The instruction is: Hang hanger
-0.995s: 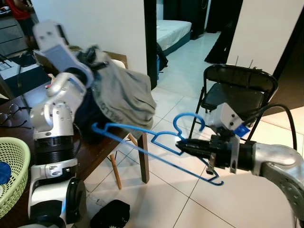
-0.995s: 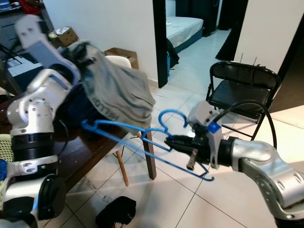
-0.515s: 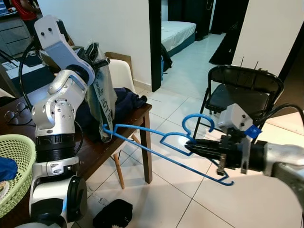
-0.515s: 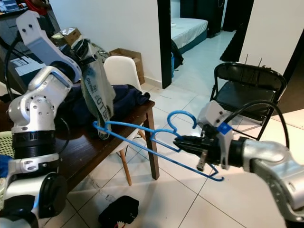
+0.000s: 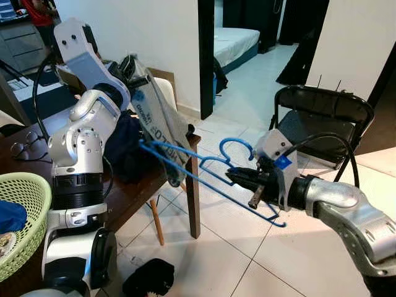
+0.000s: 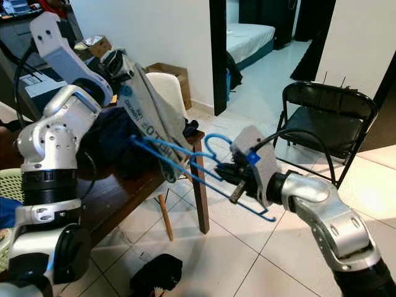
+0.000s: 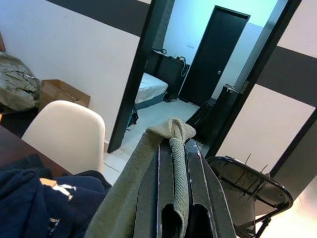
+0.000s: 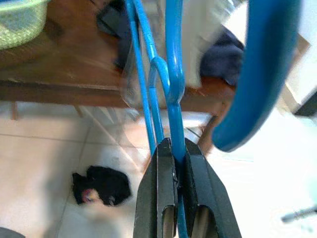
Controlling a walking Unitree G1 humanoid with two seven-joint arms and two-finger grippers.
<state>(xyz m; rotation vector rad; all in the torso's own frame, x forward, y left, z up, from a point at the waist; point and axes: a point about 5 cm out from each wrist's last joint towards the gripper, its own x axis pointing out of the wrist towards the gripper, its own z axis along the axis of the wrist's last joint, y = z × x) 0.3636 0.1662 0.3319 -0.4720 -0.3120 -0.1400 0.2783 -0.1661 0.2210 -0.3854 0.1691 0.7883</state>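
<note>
Blue hanger pinched in right tool, long axis slanting toward grey garment clamped by left tool.

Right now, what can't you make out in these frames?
- Whether the blue plastic hanger tip touches the grey garment: the cloth is behind it in the eye views.
- The printed dark lettering on that garment: too small.
- The green mesh basket: cut off by the left eye view's edge.
- The garment in the right wrist view: blurred.
</note>
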